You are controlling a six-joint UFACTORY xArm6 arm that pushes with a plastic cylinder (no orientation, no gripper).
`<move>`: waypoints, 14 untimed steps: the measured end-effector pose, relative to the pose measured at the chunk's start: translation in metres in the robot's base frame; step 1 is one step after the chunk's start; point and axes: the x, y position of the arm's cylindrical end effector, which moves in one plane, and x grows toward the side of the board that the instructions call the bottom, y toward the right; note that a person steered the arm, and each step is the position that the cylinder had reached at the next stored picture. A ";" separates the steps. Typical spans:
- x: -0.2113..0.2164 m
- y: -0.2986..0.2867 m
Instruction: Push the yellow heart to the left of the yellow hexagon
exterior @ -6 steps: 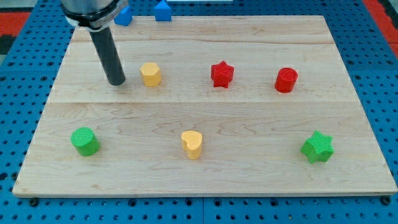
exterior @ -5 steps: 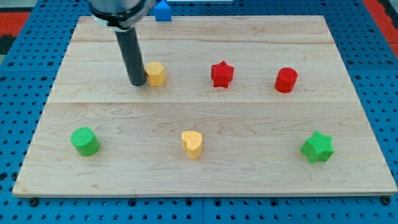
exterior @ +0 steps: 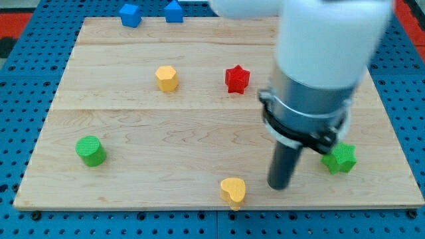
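Note:
The yellow heart (exterior: 233,191) lies near the board's bottom edge, a little right of centre. The yellow hexagon (exterior: 166,78) sits in the upper left part of the board. My tip (exterior: 279,186) rests on the board just right of the heart, with a small gap between them. The arm's body fills the view's upper right.
A red star (exterior: 236,78) sits right of the hexagon. A green cylinder (exterior: 89,151) is at the lower left. A green star (exterior: 339,158) is at the right, partly behind the arm. Two blue blocks (exterior: 130,14) (exterior: 174,11) lie at the top edge. The red cylinder is hidden.
My tip has moved from beside the hexagon's left to the lower right, beside the heart. The heart has shifted down and right toward the bottom edge. The arm now hides the red cylinder.

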 end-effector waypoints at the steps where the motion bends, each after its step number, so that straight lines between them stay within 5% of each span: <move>1: 0.019 0.000; 3: -0.013 -0.150; 4: -0.066 -0.177; 5: -0.009 -0.150; 6: 0.002 -0.177; 8: -0.126 -0.204; 9: -0.060 -0.170; 10: -0.071 -0.196; 11: -0.144 -0.213; 12: -0.144 -0.200; 13: -0.071 -0.137; 14: -0.028 -0.184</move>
